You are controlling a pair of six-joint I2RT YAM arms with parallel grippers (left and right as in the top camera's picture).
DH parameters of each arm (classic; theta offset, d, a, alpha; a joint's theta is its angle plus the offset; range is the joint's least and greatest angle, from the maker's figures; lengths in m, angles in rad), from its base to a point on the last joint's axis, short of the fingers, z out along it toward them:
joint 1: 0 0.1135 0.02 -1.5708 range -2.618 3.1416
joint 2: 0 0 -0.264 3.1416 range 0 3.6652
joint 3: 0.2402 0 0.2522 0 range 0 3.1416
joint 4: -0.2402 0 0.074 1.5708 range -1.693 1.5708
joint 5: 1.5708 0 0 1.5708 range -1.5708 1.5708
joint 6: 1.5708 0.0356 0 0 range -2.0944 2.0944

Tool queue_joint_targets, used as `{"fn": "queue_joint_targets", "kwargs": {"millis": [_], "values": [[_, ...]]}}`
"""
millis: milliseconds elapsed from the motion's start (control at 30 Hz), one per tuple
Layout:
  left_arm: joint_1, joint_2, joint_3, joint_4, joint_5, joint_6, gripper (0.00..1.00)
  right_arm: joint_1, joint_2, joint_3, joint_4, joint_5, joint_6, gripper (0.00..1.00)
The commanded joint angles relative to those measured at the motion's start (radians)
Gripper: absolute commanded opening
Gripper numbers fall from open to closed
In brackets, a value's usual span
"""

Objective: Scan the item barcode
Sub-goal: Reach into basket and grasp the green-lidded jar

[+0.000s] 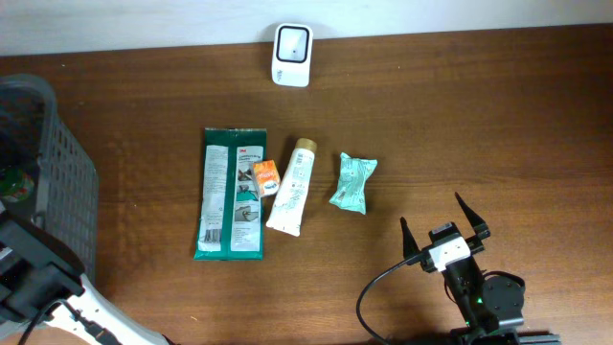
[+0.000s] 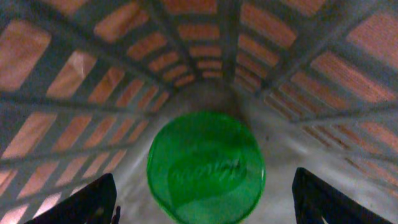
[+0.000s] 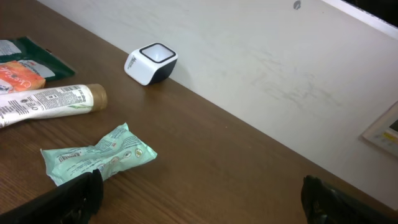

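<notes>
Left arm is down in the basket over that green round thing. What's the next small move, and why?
Probably ease the left gripper straight down. Its jaws stand open and empty, and the green round item sits centred between the fingers on the floor of the basket. The item does not look to be within their grasp yet.

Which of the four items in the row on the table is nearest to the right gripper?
The mint-green crinkled packet, the rightmost of the row. The white tube, small orange box and dark green pack lie farther from the right gripper.
</notes>
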Motion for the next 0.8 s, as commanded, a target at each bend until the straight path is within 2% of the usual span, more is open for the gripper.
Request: {"fn": "queue_joint_targets", "kwargs": {"millis": [0,100,133,200,400,633,767], "values": [[0.002,-0.006,-0.062,0.076,0.001,0.042,0.81,0.006,-0.006,-0.005,-0.005,-0.006,0.008,0.98],[0.002,-0.006,-0.106,0.137,0.0,0.064,0.82,0.006,-0.006,-0.005,-0.005,-0.006,0.008,0.98],[0.002,-0.006,-0.115,0.159,0.0,0.065,0.86,0.006,-0.006,-0.005,-0.005,-0.006,0.008,0.98],[0.002,-0.006,-0.126,0.192,0.001,0.064,0.88,0.006,-0.006,-0.005,-0.005,-0.006,0.008,0.98],[0.002,0.031,-0.127,0.204,0.026,0.064,0.86,0.006,-0.006,-0.005,-0.005,-0.006,0.008,0.99],[-0.003,0.063,-0.125,0.208,0.049,0.064,0.66,0.006,-0.006,-0.005,-0.005,-0.006,0.008,0.98],[-0.003,0.062,-0.122,0.203,0.048,0.064,0.48,0.006,-0.006,-0.005,-0.005,-0.006,0.008,0.98]]}}
